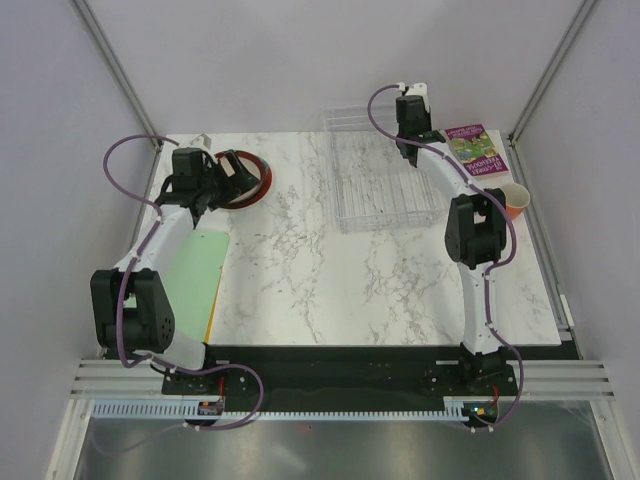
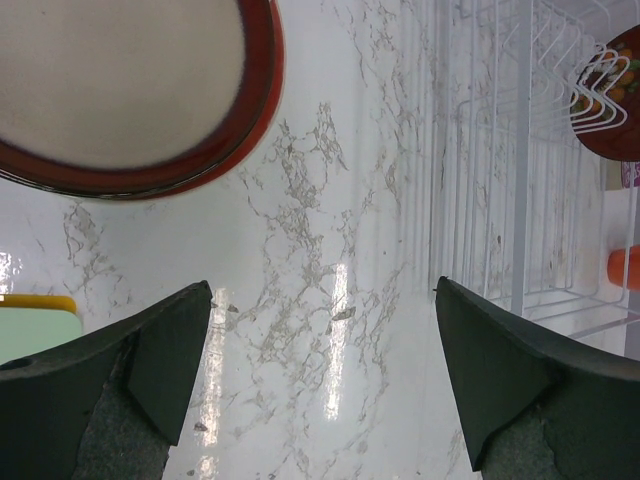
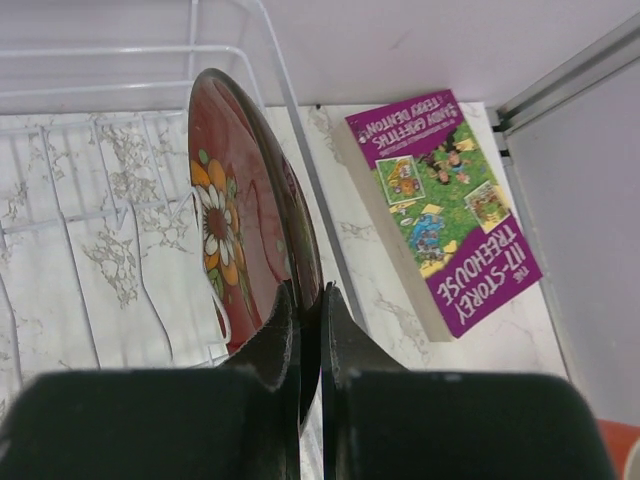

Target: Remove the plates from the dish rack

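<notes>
A red plate with a flower pattern [image 3: 235, 230] stands on edge in the clear dish rack [image 3: 100, 200], at its far right end. My right gripper [image 3: 308, 295] is shut on that plate's dark rim, one finger on each face. In the top view the right gripper [image 1: 410, 150] hangs over the rack's [image 1: 385, 185] back right corner. A cream plate with a dark red rim [image 2: 120, 80] lies flat on the table at the back left [image 1: 245, 180]. My left gripper [image 2: 325, 300] is open just beside it with nothing between its fingers. In the left wrist view the red plate [image 2: 610, 100] shows through the rack wires [image 2: 500, 150].
A purple book [image 3: 445, 200] lies flat right of the rack, close to the booth's corner post [image 1: 475, 150]. An orange cup [image 1: 512, 200] sits at the right table edge. A green board [image 1: 195, 270] lies along the left edge under my left arm.
</notes>
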Available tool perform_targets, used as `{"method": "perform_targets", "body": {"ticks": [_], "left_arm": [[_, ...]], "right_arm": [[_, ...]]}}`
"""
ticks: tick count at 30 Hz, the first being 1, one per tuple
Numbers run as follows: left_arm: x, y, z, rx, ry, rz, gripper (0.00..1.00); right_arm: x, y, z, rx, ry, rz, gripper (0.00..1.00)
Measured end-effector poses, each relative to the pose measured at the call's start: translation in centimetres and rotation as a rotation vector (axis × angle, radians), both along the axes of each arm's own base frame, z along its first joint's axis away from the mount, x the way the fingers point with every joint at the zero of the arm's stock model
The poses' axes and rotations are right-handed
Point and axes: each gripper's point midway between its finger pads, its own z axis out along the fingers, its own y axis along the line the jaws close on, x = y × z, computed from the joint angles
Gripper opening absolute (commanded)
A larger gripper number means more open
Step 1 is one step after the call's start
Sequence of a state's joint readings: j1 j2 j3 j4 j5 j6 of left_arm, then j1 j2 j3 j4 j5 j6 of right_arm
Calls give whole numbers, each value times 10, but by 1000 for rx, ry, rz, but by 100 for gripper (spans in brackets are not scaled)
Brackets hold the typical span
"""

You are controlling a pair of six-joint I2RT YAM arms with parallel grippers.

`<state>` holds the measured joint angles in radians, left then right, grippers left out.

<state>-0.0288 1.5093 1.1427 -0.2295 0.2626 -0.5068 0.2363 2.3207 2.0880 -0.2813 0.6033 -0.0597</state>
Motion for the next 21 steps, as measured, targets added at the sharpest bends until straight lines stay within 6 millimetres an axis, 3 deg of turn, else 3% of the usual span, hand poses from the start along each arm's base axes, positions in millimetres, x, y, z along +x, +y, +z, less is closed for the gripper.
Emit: {"method": "perform_targets", "body": {"ticks": [11, 16, 21], "left_arm": [[-8, -6, 13, -9, -33, -20, 100], [-11, -17, 21, -50, -57, -79, 100], [-20, -35, 26, -139, -94, -153, 100]], "right_arm": [[-25, -5, 64, -95, -104, -57, 0], [-56, -8, 107, -55, -131, -33, 0], [-103, 18, 172, 153, -216, 132, 0]]}}
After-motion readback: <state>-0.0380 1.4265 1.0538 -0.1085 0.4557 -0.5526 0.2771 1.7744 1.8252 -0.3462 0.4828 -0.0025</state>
